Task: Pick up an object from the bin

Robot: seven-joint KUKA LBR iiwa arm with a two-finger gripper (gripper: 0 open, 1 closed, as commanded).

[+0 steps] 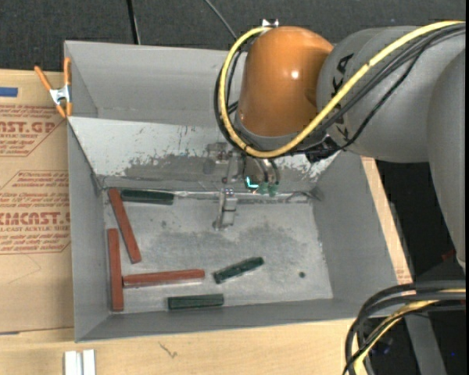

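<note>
My gripper [227, 209] hangs below the orange wrist cover, close to the bin's back wall and over bare floor near the middle. A dark green stick [238, 269] lies tilted on the floor in front of it, nearest to it. Another dark green stick [148, 197] lies along the back wall to the gripper's left. I see nothing held in the gripper.
Three red-brown sticks lie at the left: one slanted [124, 225], one along the left wall [114, 269], one flat toward the front [164, 278]. A third dark green stick [195, 302] lies by the front wall. The arm covers the bin's back right corner.
</note>
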